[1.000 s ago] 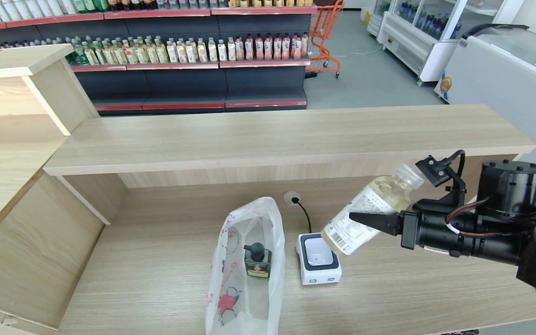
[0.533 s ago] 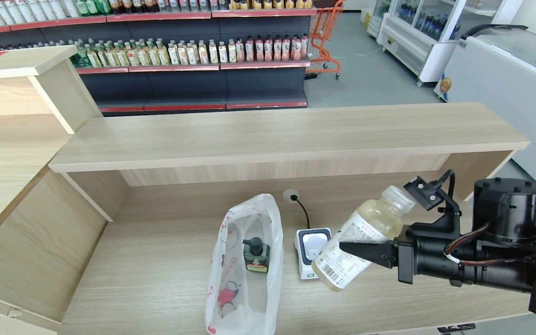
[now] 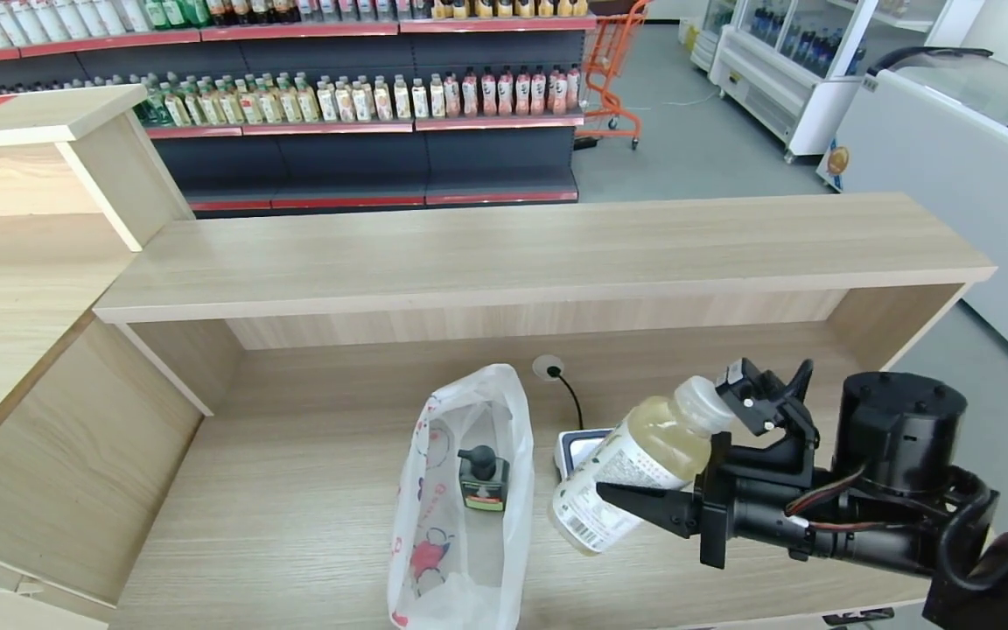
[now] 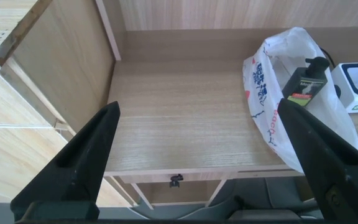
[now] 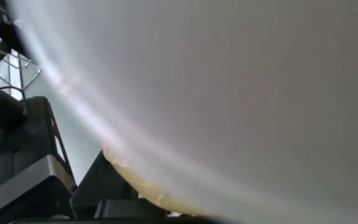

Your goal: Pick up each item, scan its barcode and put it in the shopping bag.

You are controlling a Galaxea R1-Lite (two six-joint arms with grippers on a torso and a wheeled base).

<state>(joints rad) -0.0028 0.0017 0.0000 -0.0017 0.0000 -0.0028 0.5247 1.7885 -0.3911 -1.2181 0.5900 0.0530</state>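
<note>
Juice bottle (image 3: 628,465) neared bag (image 3: 430,560) — one pump bottle (image 3: 483,483) inside.

The tabletop (image 3: 294,490) is light wood-grain, sunk low behind a raised ledge (image 3: 539,254) of the same wood that runs along the far side. A wooden side panel (image 3: 75,472) closes it off on the left. Two things sit right on it. A white plastic shopping bag (image 3: 434,525) with red and blue print lies around the middle, mouth gaping upward, its long side running front to back. Just beside it on the right is a small white scanner (image 3: 570,451) with a dark frame round its window, partly hidden in the head view. A black cable (image 3: 572,398) runs from the scanner back to a round hole (image 3: 548,367) in the tabletop near the back wall.
</note>
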